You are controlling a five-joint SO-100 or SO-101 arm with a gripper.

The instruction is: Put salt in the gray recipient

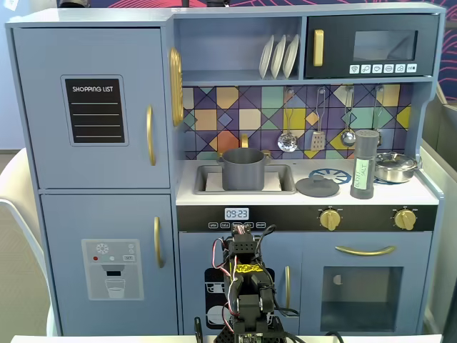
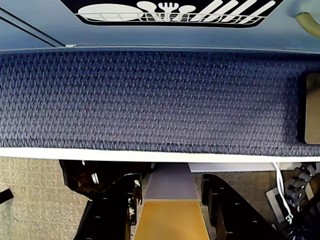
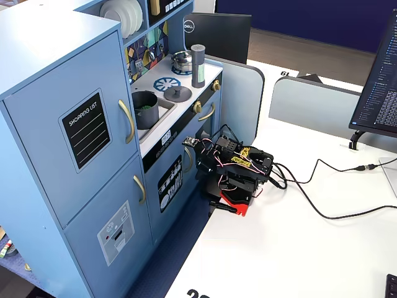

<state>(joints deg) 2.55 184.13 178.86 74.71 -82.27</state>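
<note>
The salt [image 1: 365, 164] is a tall gray shaker with a green label, upright on the toy kitchen's stove top; in the other fixed view the salt [image 3: 198, 66] stands beside a round lid. The gray recipient [image 1: 243, 169] is a pot standing in the sink, and this pot [image 3: 145, 108] shows something green inside. My arm [image 1: 244, 286] sits folded on the white table in front of the kitchen, well below the counter. In the wrist view my gripper [image 2: 171, 182] points down past the table edge, jaws apart with nothing held, far from the salt.
A gray lid [image 1: 317, 187] lies on the blue burner and a steel pan [image 1: 395, 166] sits at the right. The kitchen's lower doors [image 3: 167, 186] are close to the arm [image 3: 236, 171]. Cables [image 3: 322, 211] trail across the white table; blue carpet [image 2: 150, 100] lies below.
</note>
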